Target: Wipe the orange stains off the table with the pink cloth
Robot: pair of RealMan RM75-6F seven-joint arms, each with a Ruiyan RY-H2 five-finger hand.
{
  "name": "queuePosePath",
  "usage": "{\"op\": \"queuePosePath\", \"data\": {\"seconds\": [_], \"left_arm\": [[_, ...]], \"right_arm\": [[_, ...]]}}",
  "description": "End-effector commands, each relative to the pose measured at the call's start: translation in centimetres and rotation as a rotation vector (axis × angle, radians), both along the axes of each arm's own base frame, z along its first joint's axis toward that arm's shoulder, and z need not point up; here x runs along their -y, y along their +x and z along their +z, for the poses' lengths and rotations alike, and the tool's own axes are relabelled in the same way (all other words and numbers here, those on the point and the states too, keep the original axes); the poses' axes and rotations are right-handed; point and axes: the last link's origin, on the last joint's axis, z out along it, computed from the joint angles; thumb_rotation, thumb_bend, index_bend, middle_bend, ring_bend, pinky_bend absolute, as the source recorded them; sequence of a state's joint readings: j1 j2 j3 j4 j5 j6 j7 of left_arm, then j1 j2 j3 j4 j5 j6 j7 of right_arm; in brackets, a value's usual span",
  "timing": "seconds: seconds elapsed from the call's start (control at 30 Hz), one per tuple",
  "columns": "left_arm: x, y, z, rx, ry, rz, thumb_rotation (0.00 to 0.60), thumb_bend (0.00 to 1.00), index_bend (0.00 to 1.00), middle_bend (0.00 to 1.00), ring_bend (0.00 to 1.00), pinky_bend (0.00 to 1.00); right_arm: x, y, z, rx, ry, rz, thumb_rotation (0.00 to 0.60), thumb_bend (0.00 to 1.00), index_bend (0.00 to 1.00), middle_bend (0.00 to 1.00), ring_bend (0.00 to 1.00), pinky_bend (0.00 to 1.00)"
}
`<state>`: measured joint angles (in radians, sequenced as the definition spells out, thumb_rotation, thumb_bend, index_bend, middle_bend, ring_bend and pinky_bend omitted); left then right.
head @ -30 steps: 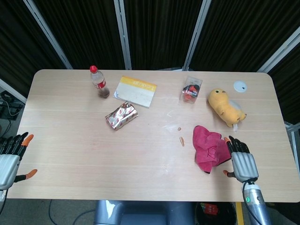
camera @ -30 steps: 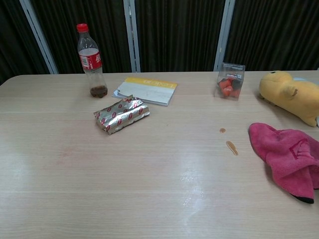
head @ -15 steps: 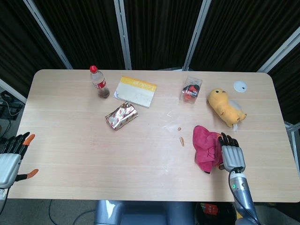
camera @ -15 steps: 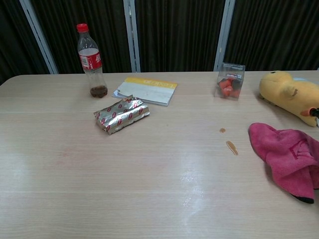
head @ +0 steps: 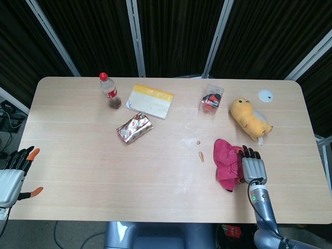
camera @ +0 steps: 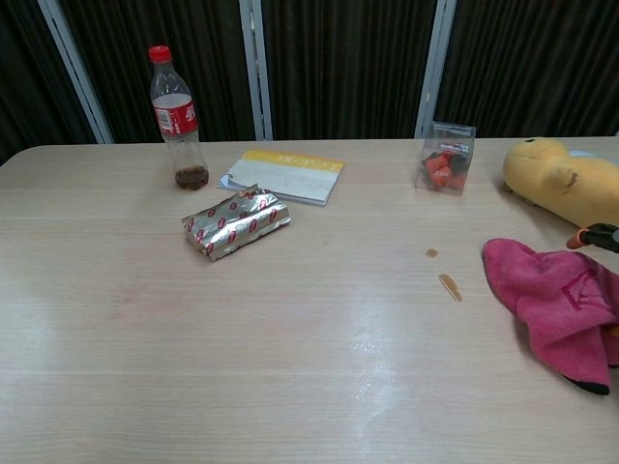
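The pink cloth (head: 226, 162) lies crumpled on the right side of the table; the chest view shows it as well (camera: 551, 300). Two small orange stains, a streak (head: 201, 155) and a dot (head: 198, 142), sit just left of it, and the chest view shows the streak (camera: 449, 286) again. My right hand (head: 251, 166) lies flat over the cloth's right edge with its fingers stretched out, holding nothing. One fingertip (camera: 592, 235) shows at the chest view's right edge. My left hand (head: 13, 174) hangs open off the table's near left corner.
A cola bottle (head: 109, 91), a yellow-and-white notebook (head: 150, 101) and a foil packet (head: 134, 128) stand at the back left. A clear box (head: 212, 99), a yellow plush toy (head: 250, 118) and a white disc (head: 265, 95) are at the back right.
My right hand has moved left and forward from beside the cloth onto its right edge. The left hand and the cloth have stayed put.
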<state>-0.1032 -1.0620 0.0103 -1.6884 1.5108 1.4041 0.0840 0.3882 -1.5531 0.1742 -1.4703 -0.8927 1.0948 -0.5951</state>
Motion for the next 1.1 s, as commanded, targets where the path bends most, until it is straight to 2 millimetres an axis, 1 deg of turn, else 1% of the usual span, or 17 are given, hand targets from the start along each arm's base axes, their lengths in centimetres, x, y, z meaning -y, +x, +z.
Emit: {"op": "queuePosePath", "data": {"seconds": [0.03, 0.1, 0.13, 0.2, 0.27, 0.33, 0.37, 0.43, 0.53, 0.73, 1.1], "left_arm": [[0.0, 0.0, 0.0, 0.0, 0.0, 0.002, 0.6, 0.0, 0.0, 0.0, 0.0, 0.0], [0.0, -0.1, 0.0, 0.0, -0.001, 0.005, 0.6, 0.0, 0.0, 0.0, 0.0, 0.0], [0.0, -0.1, 0.0, 0.0, -0.001, 0.005, 0.6, 0.0, 0.0, 0.0, 0.0, 0.0], [-0.1, -0.1, 0.0, 0.002, 0.0, 0.007, 0.6, 0.0, 0.0, 0.0, 0.0, 0.0], [0.0, -0.1, 0.0, 0.003, -0.001, 0.009, 0.6, 0.0, 0.0, 0.0, 0.0, 0.0], [0.0, -0.1, -0.1, 0.003, -0.004, 0.012, 0.6, 0.0, 0.0, 0.0, 0.0, 0.0], [0.0, -0.1, -0.1, 0.002, -0.005, 0.013, 0.6, 0.0, 0.0, 0.0, 0.0, 0.0], [0.0, -0.1, -0.1, 0.003, -0.005, 0.013, 0.6, 0.0, 0.0, 0.0, 0.0, 0.0], [0.0, -0.1, -0.1, 0.004, -0.004, 0.012, 0.6, 0.0, 0.0, 0.0, 0.0, 0.0], [-0.1, -0.1, -0.1, 0.006, -0.002, 0.02, 0.6, 0.0, 0.0, 0.0, 0.0, 0.0], [-0.2, -0.2, 0.0, 0.001, 0.001, 0.027, 0.6, 0.0, 0.0, 0.0, 0.0, 0.0]], "right_arm": [[0.3, -0.1, -0.4, 0.001, 0.002, -0.005, 0.6, 0.2, 0.14, 0.02, 0.0, 0.15], [0.4, -0.2, -0.5, 0.001, 0.001, -0.004, 0.6, 0.23, 0.18, 0.06, 0.0, 0.2], [0.6, -0.2, -0.5, 0.001, -0.003, -0.002, 0.6, 0.26, 0.21, 0.1, 0.01, 0.25], [0.8, -0.1, -0.6, 0.006, -0.012, 0.004, 0.6, 0.34, 0.33, 0.21, 0.11, 0.39], [1.0, 0.2, -0.6, 0.025, -0.037, 0.028, 0.6, 0.48, 0.53, 0.42, 0.33, 0.58], [1.2, 0.6, -0.7, 0.049, -0.066, 0.058, 0.6, 0.56, 0.65, 0.56, 0.47, 0.68], [1.1, 0.8, -0.7, 0.066, -0.078, 0.078, 0.6, 0.58, 0.69, 0.6, 0.5, 0.72], [1.1, 1.2, -0.9, 0.085, -0.087, 0.117, 0.6, 0.59, 0.74, 0.63, 0.53, 0.75], [1.1, 1.8, -1.1, 0.102, -0.088, 0.151, 0.6, 0.6, 0.75, 0.63, 0.54, 0.76], [1.8, 2.9, -1.7, 0.098, -0.091, 0.179, 0.6, 0.6, 0.76, 0.63, 0.54, 0.76], [4.2, 5.5, -3.7, 0.094, -0.103, 0.18, 0.6, 0.6, 0.76, 0.63, 0.54, 0.76]]}}
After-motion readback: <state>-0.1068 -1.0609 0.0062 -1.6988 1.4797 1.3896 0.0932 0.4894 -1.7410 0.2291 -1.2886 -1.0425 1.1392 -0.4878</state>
